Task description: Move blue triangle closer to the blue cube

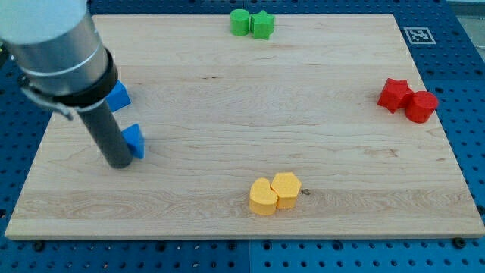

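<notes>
Two blue blocks at left: tip [120,161] touching blue triangle's [135,140] left side, blue cube [118,95] lying just beyond, farther; no gripper fitted.

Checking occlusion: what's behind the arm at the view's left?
Two blue blocks peek out: one behind the arm, one beside my tip. Their left parts are covered, so shapes are unclear.

Two blue blocks [134,140], green pair [251,23], red pair [408,100], yellow pair [274,193], pale wooden board [227,114].
</notes>
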{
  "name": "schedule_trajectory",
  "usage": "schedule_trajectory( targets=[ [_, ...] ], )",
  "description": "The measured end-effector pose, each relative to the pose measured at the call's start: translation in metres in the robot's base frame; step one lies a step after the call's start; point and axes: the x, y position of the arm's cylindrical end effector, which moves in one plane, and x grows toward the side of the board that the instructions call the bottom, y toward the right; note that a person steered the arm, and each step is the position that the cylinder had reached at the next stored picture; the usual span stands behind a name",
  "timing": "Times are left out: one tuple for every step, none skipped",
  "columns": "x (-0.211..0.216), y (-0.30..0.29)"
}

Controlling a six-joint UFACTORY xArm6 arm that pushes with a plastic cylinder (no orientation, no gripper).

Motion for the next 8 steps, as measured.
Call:
schedule_trajectory(
  targets=[
    [-0.032, 0.000],
    [-0.051, 0.002],
    [-0.006, 0.037],
    [-0.011, 0.096],
    [-0.033, 0.094],
    [-0.035, 0.065],
    [-0.050, 0.056],
    [-0.069, 0.048]
  ],
)
